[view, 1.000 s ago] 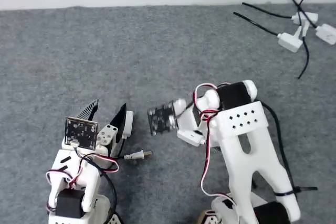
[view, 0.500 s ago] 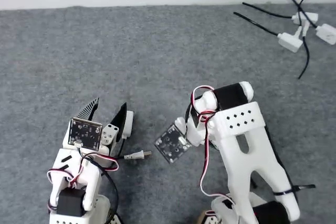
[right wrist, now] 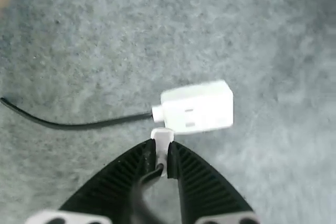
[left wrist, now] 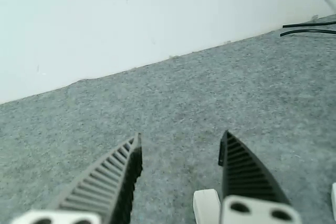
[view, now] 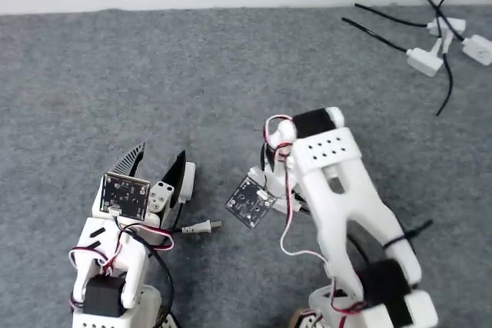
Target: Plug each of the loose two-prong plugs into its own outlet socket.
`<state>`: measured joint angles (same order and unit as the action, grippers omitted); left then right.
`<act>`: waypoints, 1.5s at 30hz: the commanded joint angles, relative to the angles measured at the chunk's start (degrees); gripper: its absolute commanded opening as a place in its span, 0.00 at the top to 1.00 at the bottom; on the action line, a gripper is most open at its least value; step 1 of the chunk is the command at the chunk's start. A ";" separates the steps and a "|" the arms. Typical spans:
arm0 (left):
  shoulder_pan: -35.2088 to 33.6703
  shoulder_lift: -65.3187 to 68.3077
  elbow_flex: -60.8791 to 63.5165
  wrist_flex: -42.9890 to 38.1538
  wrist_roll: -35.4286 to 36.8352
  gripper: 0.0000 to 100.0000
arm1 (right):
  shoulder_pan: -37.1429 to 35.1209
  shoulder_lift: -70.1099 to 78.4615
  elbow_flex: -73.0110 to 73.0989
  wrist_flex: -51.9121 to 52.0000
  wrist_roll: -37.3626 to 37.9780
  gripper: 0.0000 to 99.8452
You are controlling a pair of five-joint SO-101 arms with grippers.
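One plug is clamped in the right claw beside a socket; left claw gapes.

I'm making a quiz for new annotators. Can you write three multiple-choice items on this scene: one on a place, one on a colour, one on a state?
1. Where does the loose plug lie?
A) on a shelf
B) beside the left gripper
C) against the wall

2. What colour is the cord on the socket?
A) black
B) red
C) yellow

3. The right gripper is:
A) wide open
B) shut on the socket
C) shut on a small white plug

Answers:
1 B: the high view shows it on the carpet next to that gripper.
2 A: a black cord leaves the white socket.
3 C: its jaws are closed on the plug.
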<state>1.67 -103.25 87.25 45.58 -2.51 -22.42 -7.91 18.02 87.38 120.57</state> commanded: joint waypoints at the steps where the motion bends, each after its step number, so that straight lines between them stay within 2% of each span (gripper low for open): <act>1: -0.26 -0.97 -0.04 -2.02 -0.88 0.76 | -1.36 1.63 -3.69 -1.19 1.05 0.99; 5: -0.18 -0.97 -0.04 -2.02 -0.88 0.76 | -4.44 2.68 -5.71 -1.19 -3.60 0.99; 11: -0.18 -0.97 -0.04 -2.11 -0.88 0.76 | -7.69 2.68 -8.00 -1.19 -4.92 0.99; 23: -0.18 -0.88 0.04 -2.11 -0.88 0.76 | -7.87 3.47 -8.18 1.10 -4.75 0.99; 33: -0.18 -0.79 1.19 -4.22 -0.88 0.76 | -10.86 3.65 -8.44 0.57 -6.59 0.99; 45: -0.18 -0.79 1.19 -4.22 -0.88 0.76 | -8.40 9.80 -7.56 -4.35 -6.77 0.99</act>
<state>1.67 -103.25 88.92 43.12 -2.86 -32.44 1.58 12.31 84.13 114.24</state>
